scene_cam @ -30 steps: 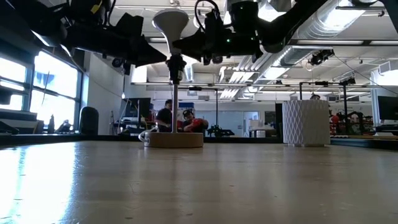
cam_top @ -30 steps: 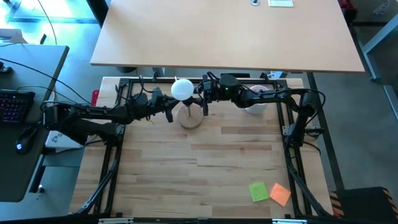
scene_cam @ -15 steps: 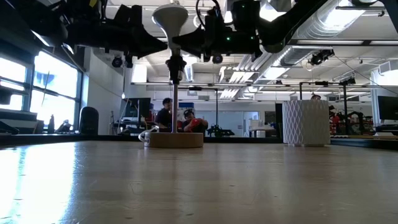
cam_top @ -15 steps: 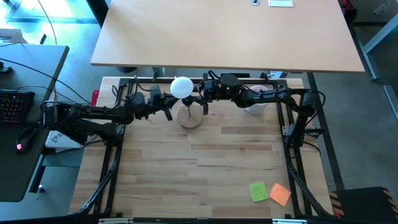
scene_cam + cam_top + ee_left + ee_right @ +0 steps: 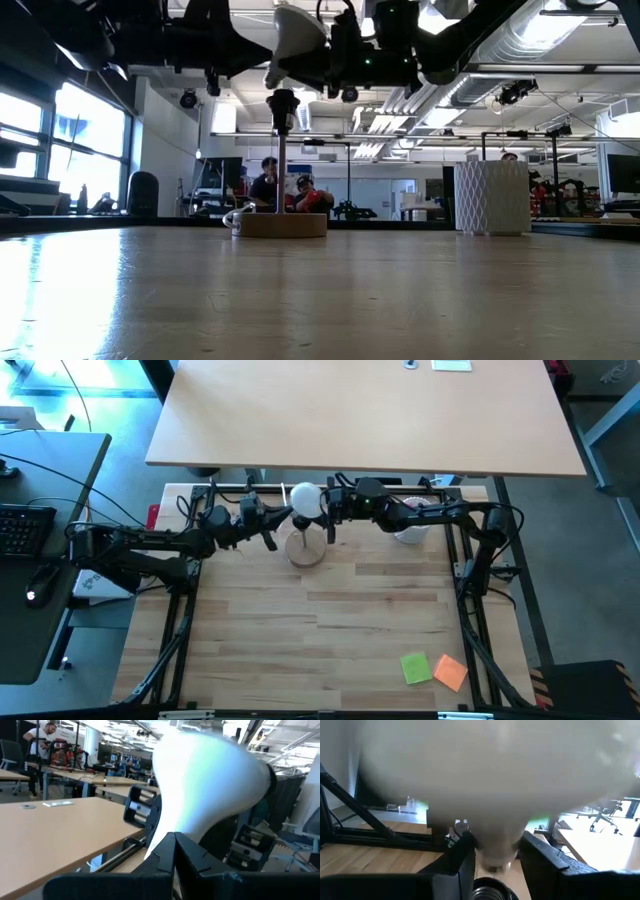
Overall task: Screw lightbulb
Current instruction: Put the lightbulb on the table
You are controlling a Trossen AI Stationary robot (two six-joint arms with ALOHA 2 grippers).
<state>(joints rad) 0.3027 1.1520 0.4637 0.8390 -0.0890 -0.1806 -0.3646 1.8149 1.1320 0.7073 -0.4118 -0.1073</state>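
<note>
Both arms reach level toward each other over the table's (image 5: 330,610) far edge, meeting above the lamp base (image 5: 307,549). The right gripper (image 5: 325,512) pinches the bulb (image 5: 304,500) by its neck, fingers (image 5: 465,860) either side, holding it tilted just above the black socket (image 5: 283,103). The left gripper (image 5: 268,525) is closed and empty, just beside the bulb.
</note>
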